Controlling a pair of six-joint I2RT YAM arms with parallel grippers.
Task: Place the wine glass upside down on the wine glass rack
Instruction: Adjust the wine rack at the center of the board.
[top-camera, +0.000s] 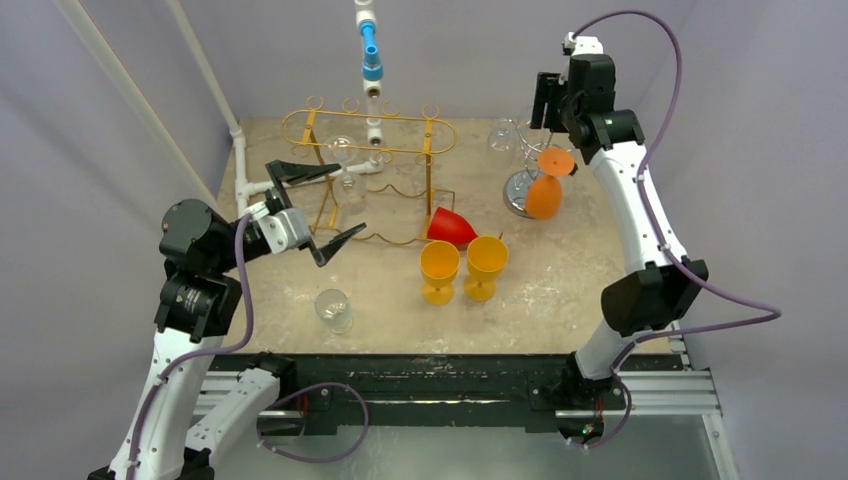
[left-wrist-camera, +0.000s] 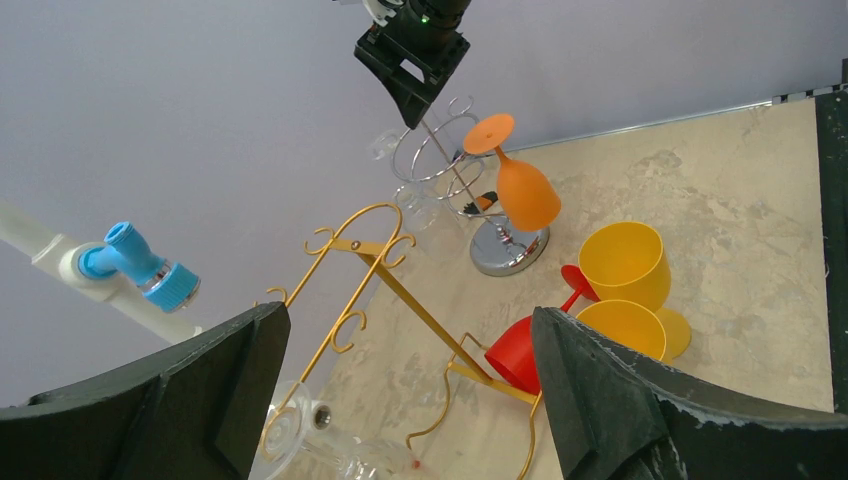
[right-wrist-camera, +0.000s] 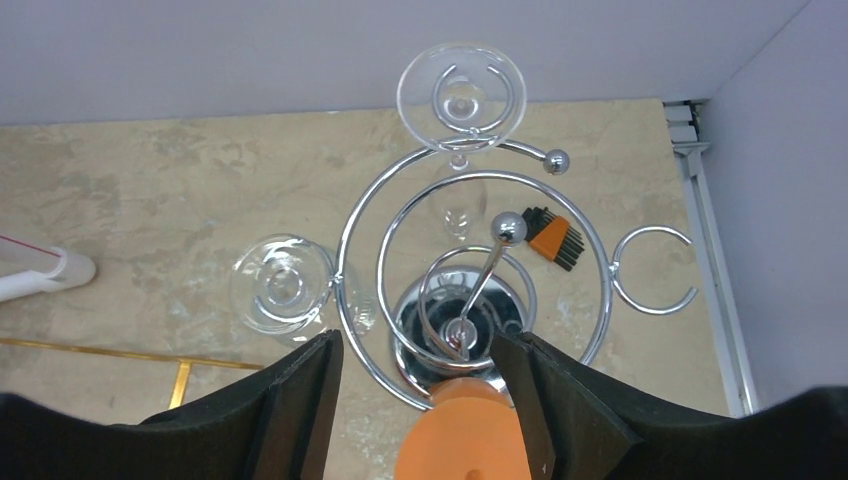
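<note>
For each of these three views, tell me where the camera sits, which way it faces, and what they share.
Top external: above and behind the bases, looking down on the table; left arm and right arm both show.
Left wrist: on the left arm, facing across the table toward the chrome rack; its open jaws fill the bottom corners.
Right wrist: over the chrome rack, looking down; the orange glass shows between its jaws.
Shared: all three show the chrome rack and orange glass.

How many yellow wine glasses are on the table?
2. Left yellow glass and right yellow glass stand upright side by side, in front of the red glass lying on its side. None looks hidden.
</note>
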